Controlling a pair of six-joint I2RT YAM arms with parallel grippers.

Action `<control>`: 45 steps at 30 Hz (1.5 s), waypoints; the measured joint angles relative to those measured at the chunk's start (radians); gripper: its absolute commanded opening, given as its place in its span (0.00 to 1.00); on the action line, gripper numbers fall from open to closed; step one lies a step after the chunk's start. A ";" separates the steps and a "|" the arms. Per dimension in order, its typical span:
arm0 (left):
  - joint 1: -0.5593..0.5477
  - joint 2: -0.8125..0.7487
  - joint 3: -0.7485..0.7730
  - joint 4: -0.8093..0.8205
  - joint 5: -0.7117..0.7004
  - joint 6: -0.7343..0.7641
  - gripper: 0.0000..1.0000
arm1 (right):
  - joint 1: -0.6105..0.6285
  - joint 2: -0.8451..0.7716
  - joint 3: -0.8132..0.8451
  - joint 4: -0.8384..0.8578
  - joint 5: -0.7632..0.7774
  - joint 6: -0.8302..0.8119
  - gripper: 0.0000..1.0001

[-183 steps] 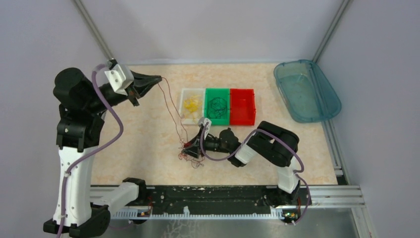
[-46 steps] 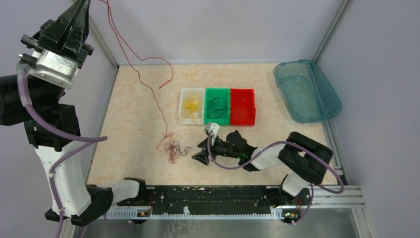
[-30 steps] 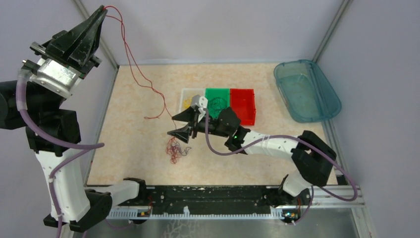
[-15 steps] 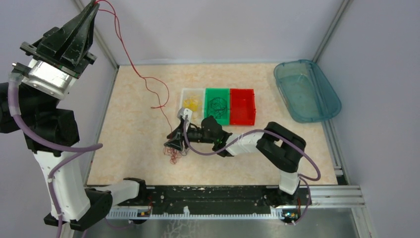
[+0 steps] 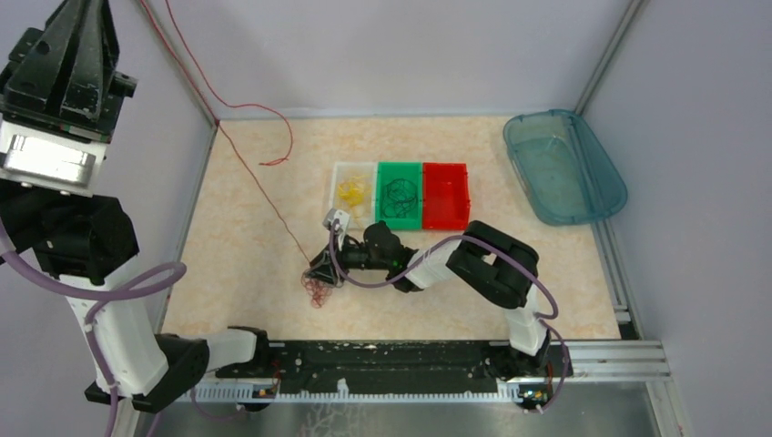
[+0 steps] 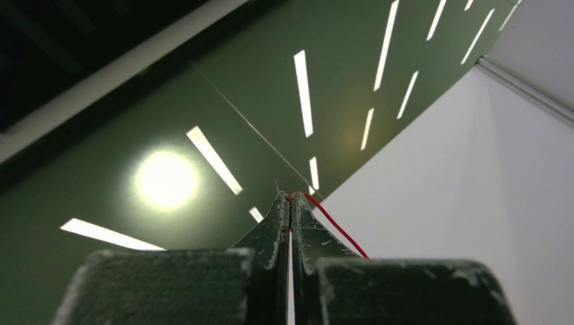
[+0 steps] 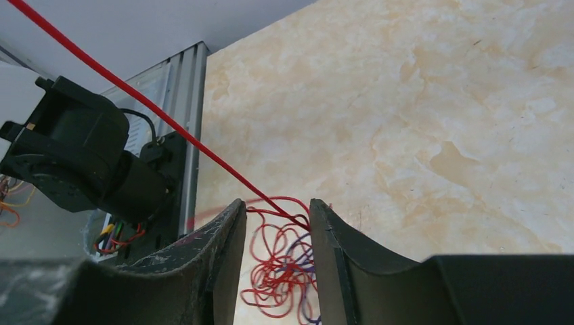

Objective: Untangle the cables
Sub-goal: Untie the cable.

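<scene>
From above, my left gripper (image 5: 84, 18) has swung higher and closer to the lens than half a second ago. The red wire (image 5: 259, 188) it carries now runs almost straight down across the table (image 5: 246, 273) to the tangle (image 5: 316, 291), with one slack loop hanging off it near the back edge. My right gripper (image 5: 320, 269) has come down low over that tangle; a second ago it was raised just in front of the row of bins (image 5: 446, 196). In the left wrist view my fingers are pressed flat together, the red wire pinched at their very tip. In the right wrist view my fingers stand a narrow gap apart, not closed. The taut strand passes down between them into a knot of red and dark purple loops lying on the table. I judge the strand is close to coming free, provided the knot is held down while the pull goes on.
</scene>
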 measured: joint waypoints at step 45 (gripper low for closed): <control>0.000 0.017 -0.019 0.008 -0.081 0.114 0.00 | 0.117 -0.270 0.132 -0.230 0.154 -0.206 0.32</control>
